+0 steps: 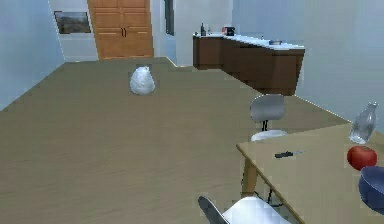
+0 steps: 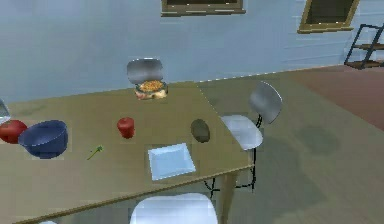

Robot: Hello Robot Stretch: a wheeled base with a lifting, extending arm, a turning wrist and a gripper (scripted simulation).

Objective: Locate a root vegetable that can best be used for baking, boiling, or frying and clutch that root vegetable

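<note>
**Beside the wooden table (image 1: 310,185): vegetable found, reach not yet begun**

Forward view: the table fills the lower right corner. A clear bottle (image 1: 364,123), a red round fruit (image 1: 362,156) and a blue bowl (image 1: 375,186) stand on it at the picture's right edge. A white chair (image 1: 268,108) stands just beyond the table's corner. A pale sack-like thing (image 1: 142,80) sits on the floor, well apart from the table.

Arm side view: the table (image 2: 80,185) lies across the lower left. A dark oval lump (image 2: 201,129) lies flat on the table, near the edge toward this view's right and just beyond a white square plate (image 2: 171,160). From its shape and colour I judge it to be the root vegetable wanted. The blue bowl (image 2: 44,138) sits at the table's opposite end, with a smaller red fruit (image 2: 125,127) between bowl and lump.

The locating step looks nearly done. The next move calls for the base to shift along the table until the arm lines up with the lump. The arm should then lift above the tabletop and extend out to the lump. The state of the gripper's jaws cannot be told from these pictures.
</note>
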